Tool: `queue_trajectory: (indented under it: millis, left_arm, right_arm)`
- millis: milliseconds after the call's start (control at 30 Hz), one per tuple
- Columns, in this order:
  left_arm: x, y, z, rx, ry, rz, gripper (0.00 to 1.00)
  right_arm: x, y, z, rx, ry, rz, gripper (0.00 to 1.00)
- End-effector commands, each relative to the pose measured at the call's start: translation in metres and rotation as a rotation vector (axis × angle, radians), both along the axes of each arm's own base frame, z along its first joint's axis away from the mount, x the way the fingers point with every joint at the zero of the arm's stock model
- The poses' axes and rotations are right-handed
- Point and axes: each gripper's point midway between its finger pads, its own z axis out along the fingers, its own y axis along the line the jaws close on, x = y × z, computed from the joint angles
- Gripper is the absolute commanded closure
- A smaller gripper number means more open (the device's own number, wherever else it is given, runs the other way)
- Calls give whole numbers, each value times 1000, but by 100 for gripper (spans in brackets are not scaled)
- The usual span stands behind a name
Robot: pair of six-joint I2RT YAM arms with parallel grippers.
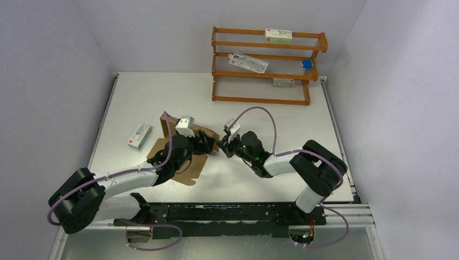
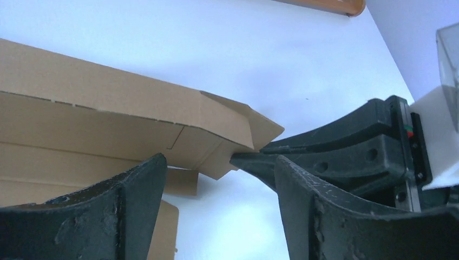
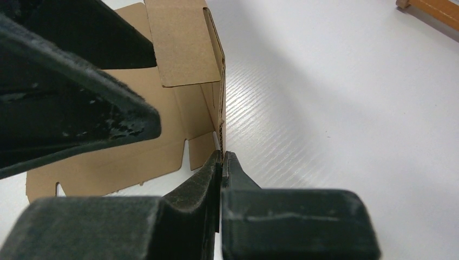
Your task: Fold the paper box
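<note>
The paper box (image 1: 189, 170) is a brown corrugated sheet, partly folded, lying in the middle of the table under my left arm. One side wall (image 2: 108, 119) stands up, with a flap at its right-hand corner. My left gripper (image 2: 216, 216) is open just short of that corner, nothing between its fingers. My right gripper (image 3: 222, 157) is shut on the thin edge of the upright wall (image 3: 219, 81), at the box's right corner. In the top view the left gripper (image 1: 208, 143) and the right gripper (image 1: 223, 147) almost meet there. The left gripper's fingers (image 3: 81, 97) fill the upper left of the right wrist view.
A wooden rack (image 1: 265, 67) stands at the back of the table with white cartons and a small blue item (image 1: 307, 64) on its shelves. A small white carton (image 1: 139, 135) lies left of the box. The grey walls close in on both sides.
</note>
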Motion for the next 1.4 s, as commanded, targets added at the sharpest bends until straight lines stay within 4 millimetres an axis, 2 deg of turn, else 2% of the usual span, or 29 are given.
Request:
queue_trajectory:
  millis: [0,167,400,567,800,967,1233,1367]
  left_arm:
    - [13,-5,16,-69,19,30,22]
    - [27,11,13,-59,22,136,26]
    - [30,23,-2,61,19,157,50]
    - [35,40,-18,160,-4,211,53]
    - [51,45,-4,196,-93,266,55]
    - [57,61,-2,239,-125,354,63]
    - [55,69,-13,335,-120,394,62]
    - [50,63,-20,361,-114,363,50]
  right_arm:
    - [2,4,3,-12,-19,2,100]
    - [1,2,3,-16,-21,1,100]
    - [1,4,2,-15,-18,6,100]
    - [0,6,2,-14,-17,18,100]
    - [-3,9,1,-17,-14,38,100]
    - [-5,11,1,-18,-16,47,100]
    - [-5,12,1,-20,-13,55,100]
    - [-6,13,0,-21,-10,59,100]
